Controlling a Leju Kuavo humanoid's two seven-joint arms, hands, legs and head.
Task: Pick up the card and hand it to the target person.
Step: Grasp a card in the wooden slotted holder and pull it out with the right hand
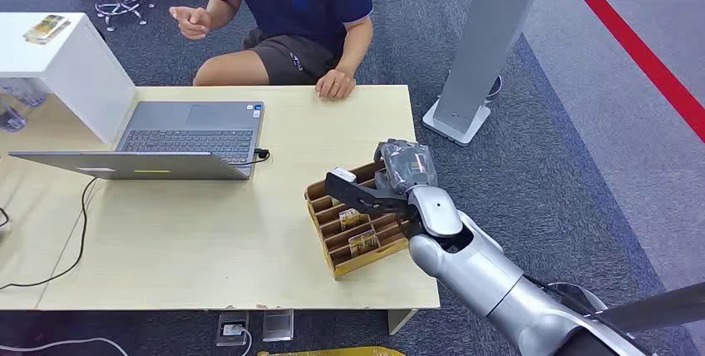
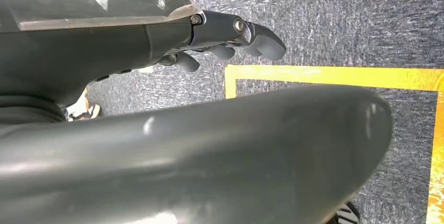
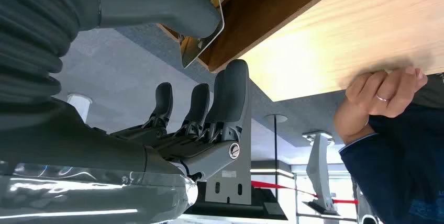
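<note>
Right hand over the far end of the wooden slotted card tray near the table's right edge. In the right wrist view, thumb pressing against a card at the tray's edge, dark fingers upright and apart from it; whether lifted or merely touched, cannot tell. More cards standing in the slots. Left hand hanging above carpet and yellow floor tape, fingers loosely curled, holding nothing. Seated person across the table, one hand resting on its far edge.
</note>
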